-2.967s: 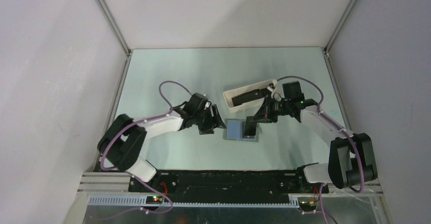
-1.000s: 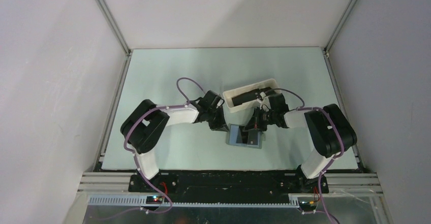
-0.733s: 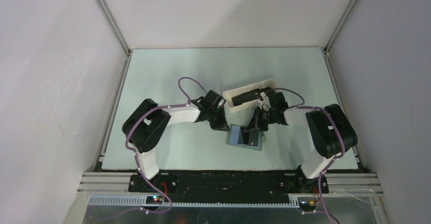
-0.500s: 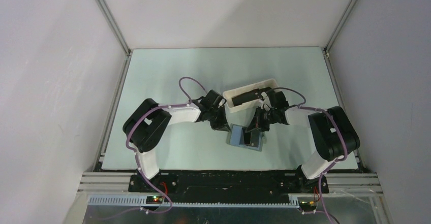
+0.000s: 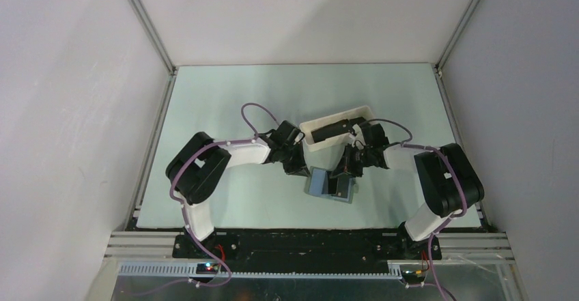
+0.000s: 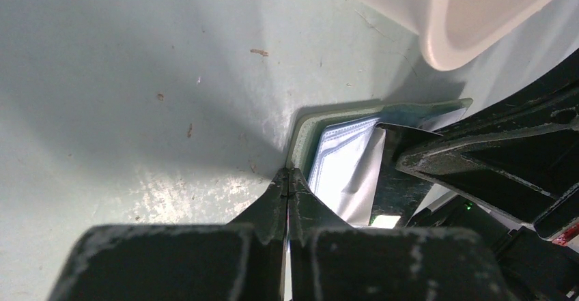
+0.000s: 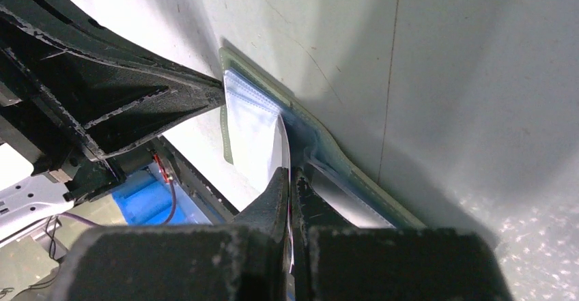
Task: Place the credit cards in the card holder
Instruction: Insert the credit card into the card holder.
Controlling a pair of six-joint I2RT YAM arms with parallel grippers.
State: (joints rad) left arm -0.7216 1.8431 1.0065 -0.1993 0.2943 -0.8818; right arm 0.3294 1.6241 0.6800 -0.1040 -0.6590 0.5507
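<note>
The card holder (image 5: 318,182) lies open on the table, its grey-green edge and pale inside showing in the left wrist view (image 6: 341,154). My left gripper (image 5: 298,169) is shut, its tips (image 6: 289,175) resting against the holder's left edge. My right gripper (image 5: 339,176) is shut on a dark credit card (image 6: 403,178), which stands edge-down over the holder's right half. The right wrist view shows only a thin sliver of that card between the fingers (image 7: 289,178). More dark credit cards (image 5: 332,130) lie in the white tray (image 5: 311,142).
The white tray stands just behind the holder, its rounded corner (image 6: 478,35) close to both grippers. The left gripper's black fingers (image 7: 136,103) fill the upper left of the right wrist view. Side walls enclose the pale green table (image 5: 225,96).
Over three seconds both arms folded in and came down onto the holder. In the last second the holder has turned slightly and the right gripper has hardly moved.
</note>
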